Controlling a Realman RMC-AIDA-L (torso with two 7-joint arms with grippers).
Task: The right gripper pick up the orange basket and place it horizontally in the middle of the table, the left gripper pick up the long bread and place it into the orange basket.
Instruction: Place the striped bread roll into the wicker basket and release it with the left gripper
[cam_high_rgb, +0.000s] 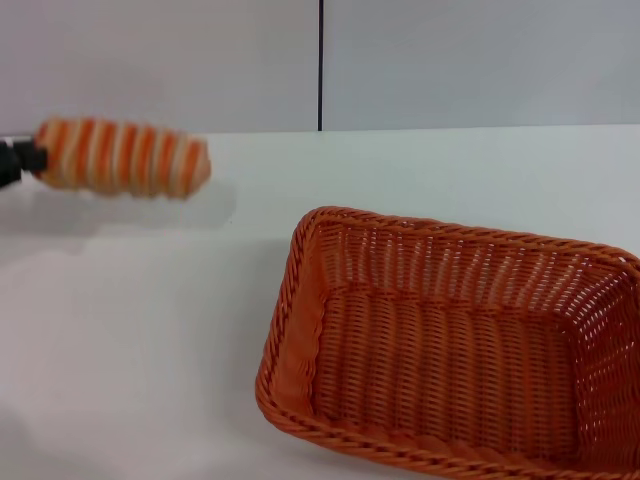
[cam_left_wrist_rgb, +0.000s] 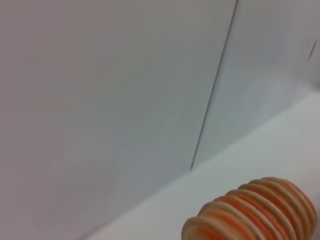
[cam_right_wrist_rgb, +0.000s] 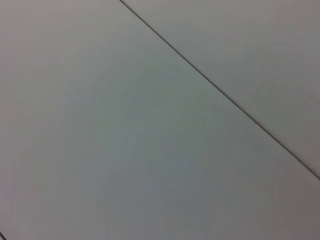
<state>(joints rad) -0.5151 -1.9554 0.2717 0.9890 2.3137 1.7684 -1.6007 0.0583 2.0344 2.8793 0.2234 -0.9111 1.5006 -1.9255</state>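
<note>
The long bread (cam_high_rgb: 122, 157), ribbed with orange and cream stripes, hangs level above the white table (cam_high_rgb: 130, 330) at the far left, casting a shadow below it. My left gripper (cam_high_rgb: 24, 159) is shut on its left end; only a bit of black claw shows at the picture's edge. In the left wrist view the long bread (cam_left_wrist_rgb: 255, 212) fills the lower corner. The orange basket (cam_high_rgb: 455, 375) lies on the table to the right and nearer to me, open side up and holding nothing. The bread is well left of the basket's rim. My right gripper is out of view.
A grey wall (cam_high_rgb: 200, 60) with a dark vertical seam (cam_high_rgb: 321, 65) stands behind the table's far edge. The right wrist view shows only a plain panel with a diagonal seam (cam_right_wrist_rgb: 220, 90).
</note>
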